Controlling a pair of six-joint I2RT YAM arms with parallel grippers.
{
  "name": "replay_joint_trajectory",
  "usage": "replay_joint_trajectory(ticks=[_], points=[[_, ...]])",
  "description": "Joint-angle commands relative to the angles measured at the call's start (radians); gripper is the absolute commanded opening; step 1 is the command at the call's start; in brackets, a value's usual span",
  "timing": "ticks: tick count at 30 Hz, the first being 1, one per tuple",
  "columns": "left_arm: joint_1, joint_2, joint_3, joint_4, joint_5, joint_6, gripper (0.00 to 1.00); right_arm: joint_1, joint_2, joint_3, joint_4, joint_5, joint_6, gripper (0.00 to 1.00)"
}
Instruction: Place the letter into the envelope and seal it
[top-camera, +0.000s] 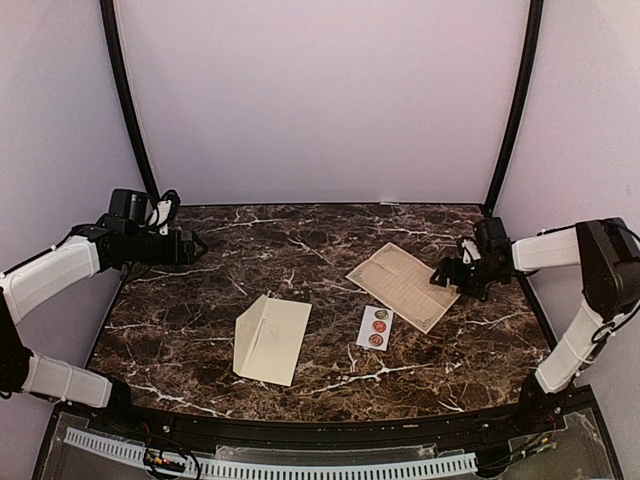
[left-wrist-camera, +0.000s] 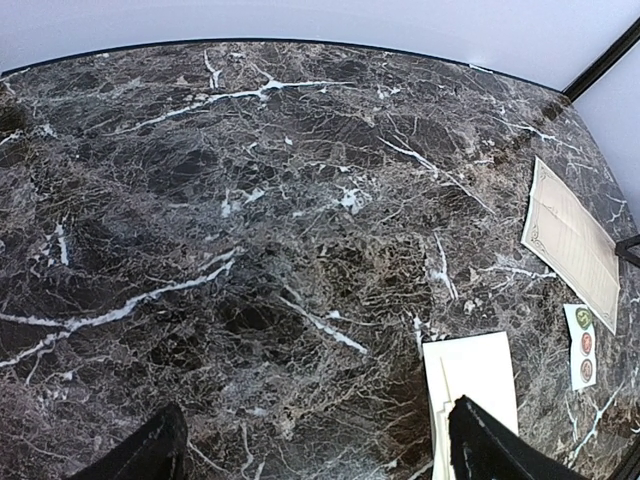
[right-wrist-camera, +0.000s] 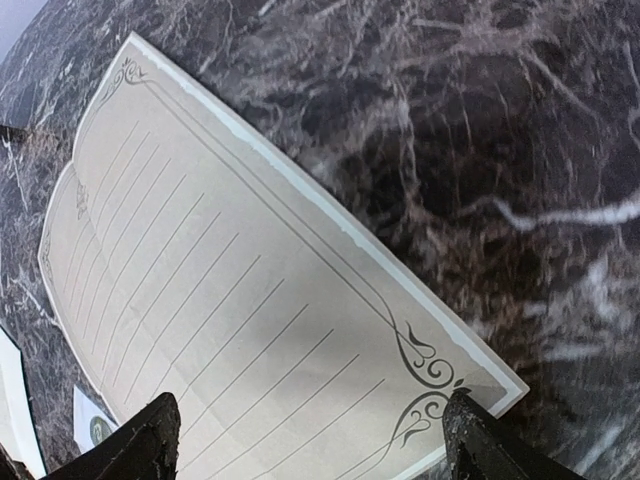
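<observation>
Top external view: right hand (top-camera: 441, 275) low over the near-right corner of the letter (top-camera: 400, 285), a tan lined sheet with a scrolled border. Right wrist view: fingers spread wide, the right one by that corner, nothing between them. No contact that I can make out.

Left hand (top-camera: 197, 246) hangs at the far left, well apart from everything, fingers also spread and empty.

Envelope (top-camera: 270, 340), plain cream, lies flat at centre-front, angled, apart from the letter. Sticker strip (top-camera: 376, 327) with round dots sits between the two, just beside the letter's near edge.

Judged step: the first, picking up the letter. Nothing is in the envelope and nothing is sealed. Next move likely calls for the right hand to drop onto the corner and pinch a thin, flat sheet off a hard top; a slip or crease seems the risk.

Surface (top-camera: 300, 235): dark brown marble pattern, white veins, glossy. Room: pale lilac walls, black curved poles in the back corners.
</observation>
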Motion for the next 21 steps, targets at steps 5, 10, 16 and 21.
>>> replay_joint_trajectory(ticks=[5, 10, 16, 21], points=[[0.003, -0.034, -0.013, 0.015, 0.039, -0.011, 0.89, 0.087, -0.19, -0.238, -0.093, -0.006, 0.182, 0.87], [0.001, -0.04, -0.015, 0.021, 0.052, -0.014, 0.88, 0.162, -0.364, -0.279, -0.158, -0.012, 0.273, 0.87], [-0.109, -0.025, 0.011, 0.054, 0.061, -0.066, 0.86, 0.162, -0.499, -0.161, -0.247, 0.066, 0.253, 0.92], [-0.268, 0.038, 0.027, 0.203, 0.082, -0.245, 0.85, 0.108, -0.404, -0.086, -0.233, 0.065, 0.155, 0.92]])
